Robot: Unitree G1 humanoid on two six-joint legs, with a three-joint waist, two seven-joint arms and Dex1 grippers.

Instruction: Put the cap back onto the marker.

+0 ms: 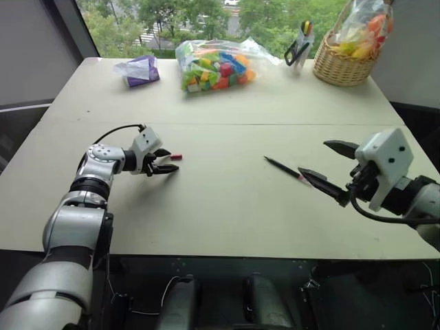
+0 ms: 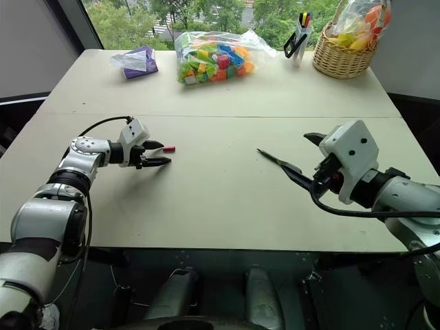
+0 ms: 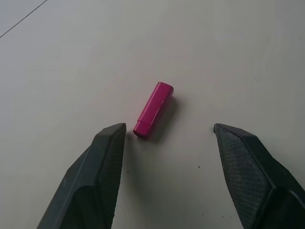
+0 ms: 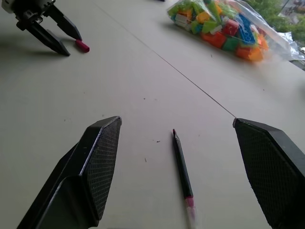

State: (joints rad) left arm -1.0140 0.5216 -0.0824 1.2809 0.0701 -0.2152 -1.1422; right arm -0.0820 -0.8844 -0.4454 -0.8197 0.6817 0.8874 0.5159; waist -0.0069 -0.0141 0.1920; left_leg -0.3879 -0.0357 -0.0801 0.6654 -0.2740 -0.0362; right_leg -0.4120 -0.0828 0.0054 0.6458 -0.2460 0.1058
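At left of centre in the head view, the left gripper (image 1: pixel 167 162) stands with fingers apart around the tiny red cylindrical plastic cap (image 1: pixel 176 157), seemingly to pinch it, while the open, empty right gripper (image 1: pixel 328 161) hovers at right over the thin black pen-like marker (image 1: pixel 283 167), presumably awaiting its pickup.

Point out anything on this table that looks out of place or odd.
The marker lies uncapped on the table, tip bare, below the open right gripper. Its red cap lies apart on its side, just ahead of the left gripper, untouched. Nothing looks spilled or damaged.
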